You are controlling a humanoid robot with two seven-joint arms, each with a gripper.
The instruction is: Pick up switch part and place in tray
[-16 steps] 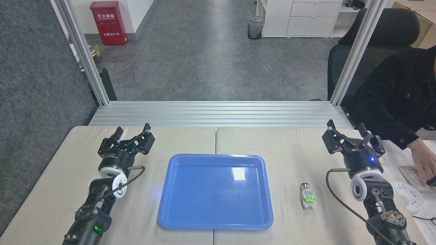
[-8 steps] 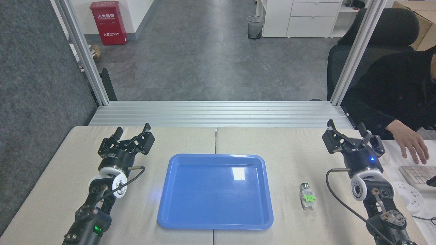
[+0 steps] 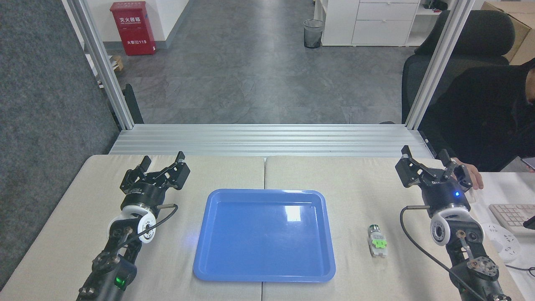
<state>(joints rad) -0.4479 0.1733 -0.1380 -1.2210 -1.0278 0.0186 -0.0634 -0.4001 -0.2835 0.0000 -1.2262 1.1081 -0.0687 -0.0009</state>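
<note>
The switch part, whitish with a green middle piece and a dark cylindrical end pointing away from me, lies on the beige table to the right of the tray. The blue tray sits in the middle of the table with nothing in it. My right gripper stands open, up and to the right of the switch part, well apart from it. My left gripper is open too, left of the tray's far corner, holding nothing.
A person in a dark sleeve sits at the right, a hand resting just behind my right gripper. A keyboard lies on the white desk at right. An aluminium frame post and rail border the table's far edge.
The person's hand moved from the keyboard up and left, ending close behind my right gripper. Both arms, the tray and the switch part stayed where they were.
</note>
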